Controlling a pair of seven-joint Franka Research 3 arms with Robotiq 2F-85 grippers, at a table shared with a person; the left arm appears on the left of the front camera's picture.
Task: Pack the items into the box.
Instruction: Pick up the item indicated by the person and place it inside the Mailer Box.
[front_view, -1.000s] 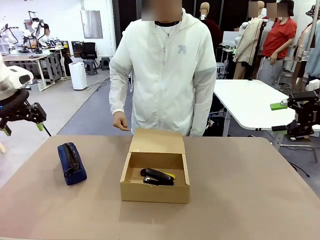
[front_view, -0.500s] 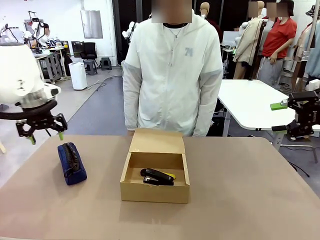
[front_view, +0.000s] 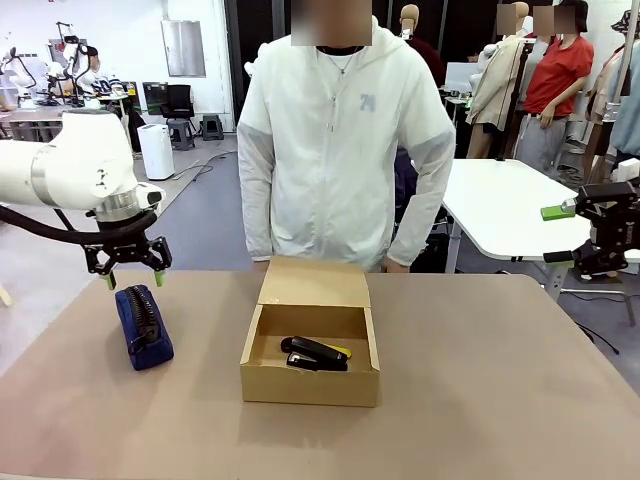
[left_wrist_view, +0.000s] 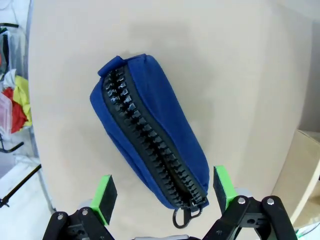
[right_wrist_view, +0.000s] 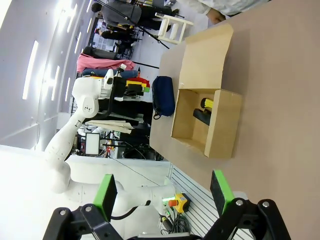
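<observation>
The left gripper (front_view: 133, 280) hangs above the far end of the blue pouch (front_view: 143, 327), its fingers spread wide and clear of the fabric. In the left wrist view the pouch lies zipper-up on the table (front_view: 480, 400), slanted between the two green pads, with its pull-ring end nearest the fingers. The box (front_view: 310, 384) stands open near the middle of the table, well apart from the pouch. It holds the black stapler (front_view: 313, 350) and, behind it, a yellow sliver that is probably the knife (front_view: 342, 351).

The right gripper (right_wrist_view: 163, 191) is open too, held off the table's right edge. A second ago the left gripper was at the picture's left edge; it has swung in over the pouch. The pouch, the box and the right gripper have not moved.
</observation>
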